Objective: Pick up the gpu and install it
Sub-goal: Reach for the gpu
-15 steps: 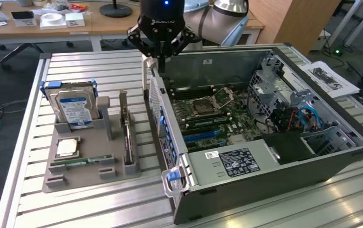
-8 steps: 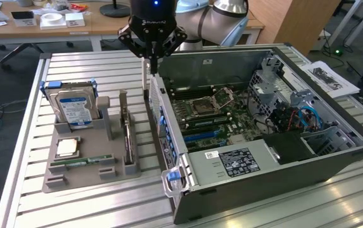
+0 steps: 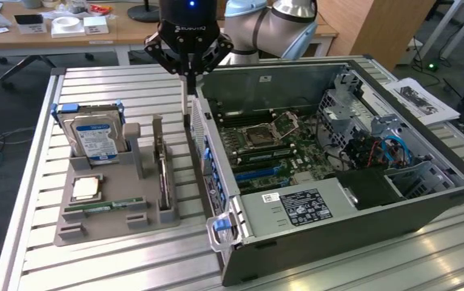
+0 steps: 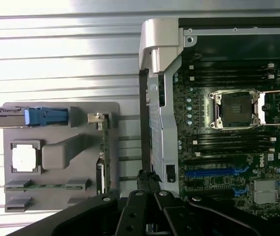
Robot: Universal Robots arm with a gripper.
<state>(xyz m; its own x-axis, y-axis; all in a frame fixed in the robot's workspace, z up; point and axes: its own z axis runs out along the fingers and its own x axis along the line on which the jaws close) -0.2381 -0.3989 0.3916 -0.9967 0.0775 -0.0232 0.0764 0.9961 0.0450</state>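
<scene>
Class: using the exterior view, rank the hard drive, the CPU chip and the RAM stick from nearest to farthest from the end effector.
Measured from the end effector:
1. hard drive, at the far end of the tray.
2. CPU chip, mid-tray.
3. RAM stick, towards the tray's near end.

Silver-grey arm (image 3: 290, 24), pale blue joint caps (image 3: 244, 7); black tool (image 3: 188, 73), white lettering (image 3: 190, 28), blue light (image 3: 190, 3) above.

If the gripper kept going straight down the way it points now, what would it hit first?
Probably the top edge of the computer case wall, directly under the gripper; depth is unclear, so it might instead slip past onto the table slats beside it.
</scene>
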